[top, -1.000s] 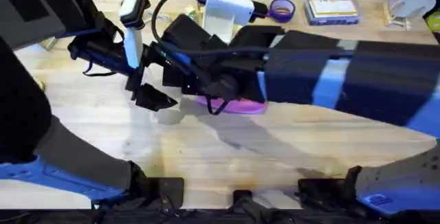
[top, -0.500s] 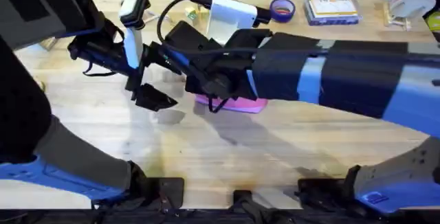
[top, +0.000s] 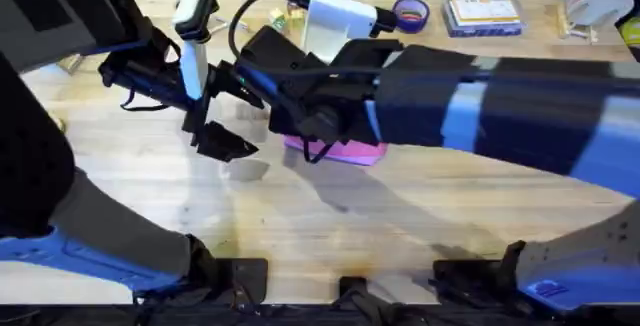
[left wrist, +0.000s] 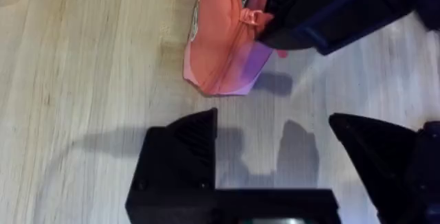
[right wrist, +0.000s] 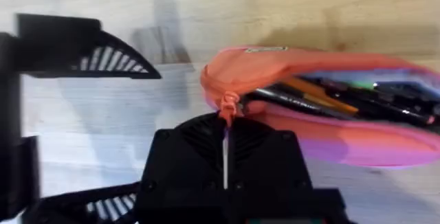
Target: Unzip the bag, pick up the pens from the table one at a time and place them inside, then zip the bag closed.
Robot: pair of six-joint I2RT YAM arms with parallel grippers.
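Pens (right wrist: 344, 97) sit inside the open pink bag (right wrist: 323, 114) on the table (top: 400, 226); right gripper (right wrist: 225, 124) pinches the zip pull (right wrist: 227, 104), while left gripper (left wrist: 275, 148) hovers just beside the bag, jaws spread.

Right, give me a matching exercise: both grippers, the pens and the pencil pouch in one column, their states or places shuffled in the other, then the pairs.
Column one:
1. left gripper
2. right gripper
3. pens
4. pink pencil pouch

Column two:
A. lying on the wooden table, zip open
B. shut on the zip pull
C. inside the pouch
D. open, holding nothing

Pairs: 1-D, 2-B, 3-C, 4-A.
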